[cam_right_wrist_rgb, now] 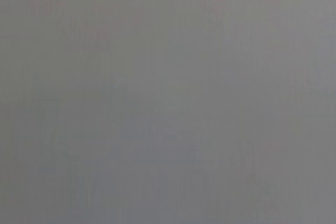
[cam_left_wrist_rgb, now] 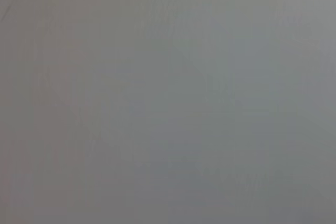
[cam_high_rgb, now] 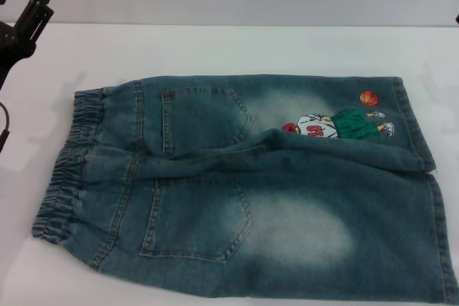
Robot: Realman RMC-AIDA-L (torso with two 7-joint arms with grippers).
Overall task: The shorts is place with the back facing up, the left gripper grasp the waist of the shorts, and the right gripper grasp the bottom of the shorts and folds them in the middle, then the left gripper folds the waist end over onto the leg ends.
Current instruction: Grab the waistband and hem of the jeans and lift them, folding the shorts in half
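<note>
On the white table (cam_high_rgb: 229, 48), the denim shorts (cam_high_rgb: 287, 213) lie flat, back pockets up, waist (cam_high_rgb: 68, 170) toward the robot's left, while the left gripper (cam_high_rgb: 25, 1) hovers apart at the far-left corner, fingers parted, grasping nothing.

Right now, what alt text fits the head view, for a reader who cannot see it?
Faded blue denim shorts lie flat, back pockets up, on a white table, waistband on the robot's left, hems on its right. The left gripper hovers at the table's far left corner, touching nothing.
</note>
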